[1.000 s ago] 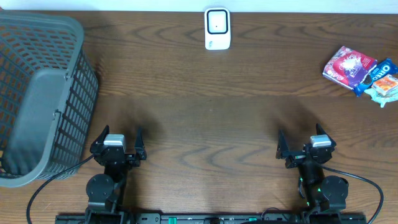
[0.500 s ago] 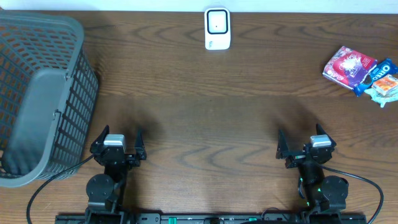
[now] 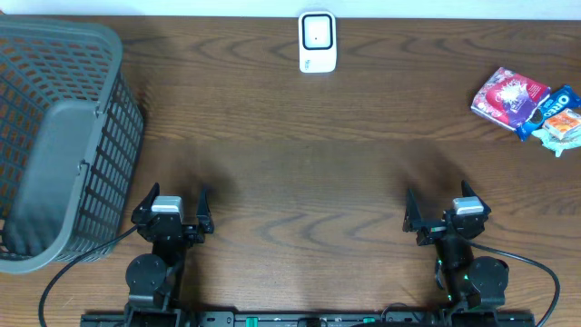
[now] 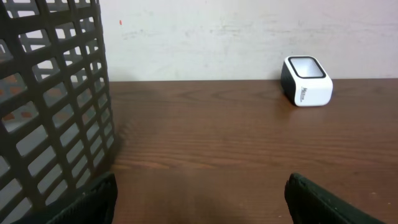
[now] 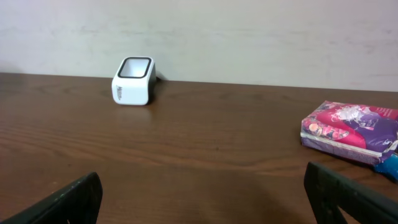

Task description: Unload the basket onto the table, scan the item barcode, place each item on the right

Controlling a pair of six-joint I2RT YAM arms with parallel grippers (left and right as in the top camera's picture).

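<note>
Black left gripper [image 3: 175, 200] and right gripper [image 3: 438, 202], both low at the near edge of the table [image 3: 300, 163], jaws spread wide

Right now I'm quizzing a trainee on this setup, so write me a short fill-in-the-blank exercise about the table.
The grey basket sits on the robot's ____ side.
The scanner is coloured ____.
The pink packet lies on the robot's ____ side.
The left tool and right tool both stand ____.
Missing: left, white, right, open.
</note>
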